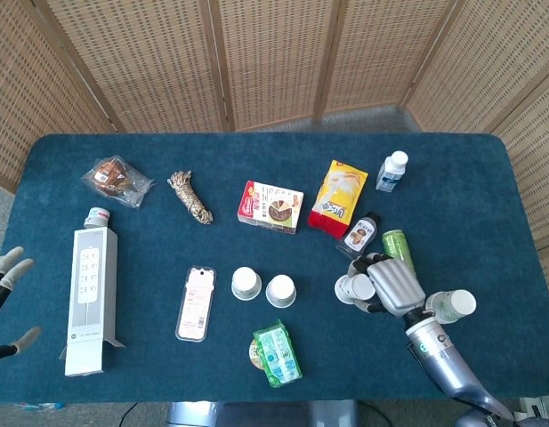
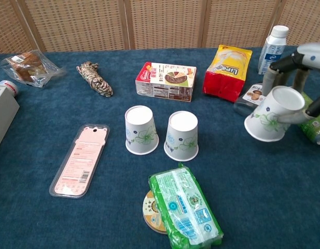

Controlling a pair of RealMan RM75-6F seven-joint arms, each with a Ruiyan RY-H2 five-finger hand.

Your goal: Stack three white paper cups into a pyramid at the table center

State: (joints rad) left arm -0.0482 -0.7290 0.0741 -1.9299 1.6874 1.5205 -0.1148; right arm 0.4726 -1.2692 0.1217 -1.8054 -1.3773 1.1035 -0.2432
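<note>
- Right hand fingers wrapped around a paper cup, gripping it tilted, lifted clear of the counter.
- Held cup right of the cup pair, near the dark bottle and green can.
- Two more cups upside down, side by side at counter center, just behind the green packet.
- Left hand at far left edge, fingers spread, holding nothing.
</note>
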